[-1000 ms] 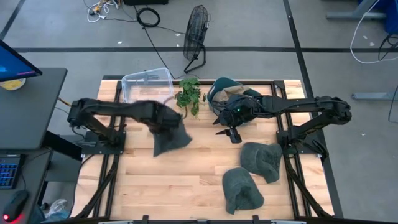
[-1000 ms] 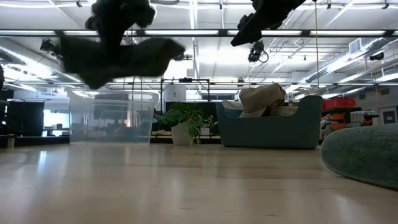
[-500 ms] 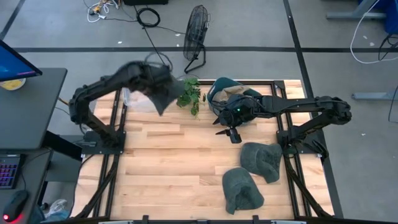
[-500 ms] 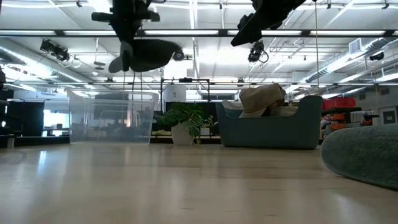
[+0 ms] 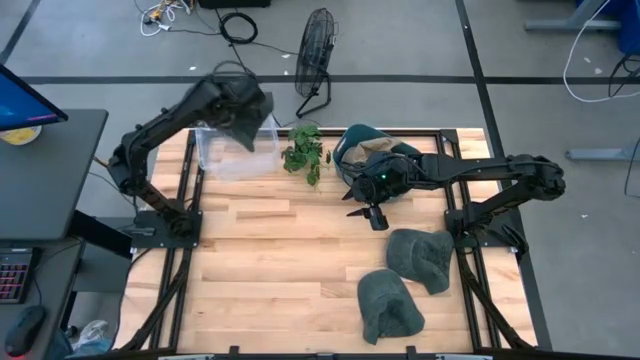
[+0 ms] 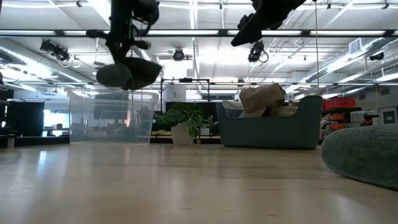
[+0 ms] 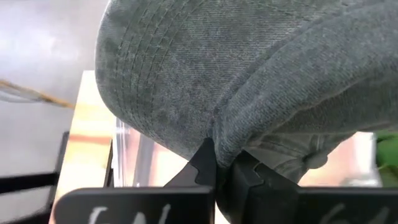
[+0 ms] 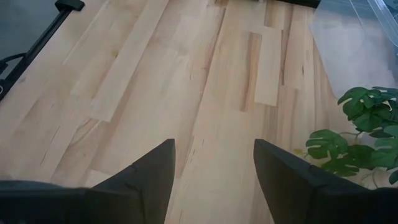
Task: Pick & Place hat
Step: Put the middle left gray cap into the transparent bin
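In the high view, three grey hats are counted: one hat (image 5: 238, 118) carried by the left gripper (image 5: 243, 108) above the clear bin (image 5: 238, 146) at the table's 11 o'clock, and two more hats (image 5: 420, 256) (image 5: 389, 303) lying at about 4 and 5 o'clock. One potted plant (image 5: 304, 153) and one teal bin (image 5: 363, 148) are seen near 12 o'clock, with one fan (image 5: 317, 42) on the floor beyond. Half a second ago the carried hat was held nearer the plant; it is now over the clear bin. The right gripper (image 5: 374, 213) is unmoved near the centre.

In the low view, the hat (image 6: 129, 74) is seen hanging just above the clear bin's (image 6: 112, 118) rim, higher than before.

In the left wrist view, the fingers (image 7: 202, 165) are seen pinched on the hat's (image 7: 249, 68) edge.

In the right wrist view, the fingers (image 8: 147, 173) are part open over bare wood, holding nothing.

No writing can be read.
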{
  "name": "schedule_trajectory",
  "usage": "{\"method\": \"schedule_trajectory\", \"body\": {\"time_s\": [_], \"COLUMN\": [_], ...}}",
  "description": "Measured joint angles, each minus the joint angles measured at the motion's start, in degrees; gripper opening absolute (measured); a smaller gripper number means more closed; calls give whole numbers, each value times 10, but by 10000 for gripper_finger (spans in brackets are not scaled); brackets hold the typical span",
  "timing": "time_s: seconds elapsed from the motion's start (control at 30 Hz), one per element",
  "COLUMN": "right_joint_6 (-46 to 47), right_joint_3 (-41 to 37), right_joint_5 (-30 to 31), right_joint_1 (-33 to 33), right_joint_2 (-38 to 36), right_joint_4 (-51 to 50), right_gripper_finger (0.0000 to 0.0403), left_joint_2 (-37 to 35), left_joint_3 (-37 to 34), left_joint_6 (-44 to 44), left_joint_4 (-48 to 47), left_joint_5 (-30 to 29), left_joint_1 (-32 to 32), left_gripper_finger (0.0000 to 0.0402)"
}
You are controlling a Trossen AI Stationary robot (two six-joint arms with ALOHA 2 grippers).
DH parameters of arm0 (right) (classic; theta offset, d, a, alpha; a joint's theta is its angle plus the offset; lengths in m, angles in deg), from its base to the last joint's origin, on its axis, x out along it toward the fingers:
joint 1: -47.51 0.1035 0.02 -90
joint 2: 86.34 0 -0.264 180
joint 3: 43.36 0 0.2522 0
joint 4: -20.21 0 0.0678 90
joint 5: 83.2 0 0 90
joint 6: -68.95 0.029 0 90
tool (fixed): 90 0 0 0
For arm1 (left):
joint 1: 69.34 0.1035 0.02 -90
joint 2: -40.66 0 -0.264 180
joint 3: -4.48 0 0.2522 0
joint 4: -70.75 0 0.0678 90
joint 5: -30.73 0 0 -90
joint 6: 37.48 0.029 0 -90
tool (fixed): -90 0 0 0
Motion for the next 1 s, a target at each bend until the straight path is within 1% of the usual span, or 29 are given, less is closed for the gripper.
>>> {"method": "schedule_trajectory", "body": {"time_s": [0.1,0.17,0.23,0.37,0.47,0.6,0.7,0.83,0.93,1.0], "right_joint_6": [0,0,0,0,0,0,-3,-16,-21,-22], "right_joint_3": [0,0,0,0,0,0,0,0,0,0], "right_joint_5": [0,0,0,0,0,0,0,0,0,0], "right_joint_1": [0,0,0,0,0,0,0,0,0,0], "right_joint_2": [0,0,0,0,0,0,0,0,0,0], "right_joint_4": [0,0,0,0,0,0,0,0,0,0], "right_gripper_finger": [222,222,222,222,222,222,222,222,222,222], "left_joint_2": [0,0,0,0,0,0,-1,-1,-1,-1], "left_joint_3": [-52,-88,-123,-189,-231,-272,-291,-291,-260,-229], "left_joint_6": [-28,-35,-47,-47,-47,-46,-33,-16,-8,15], "left_joint_4": [12,37,74,173,229,245,240,224,182,148], "left_joint_5": [-2,-15,-33,-41,-14,44,95,102,101,101], "left_joint_1": [0,1,1,0,0,5,11,12,8,4], "left_gripper_finger": [12,12,13,17,22,41,64,99,121,130]}}
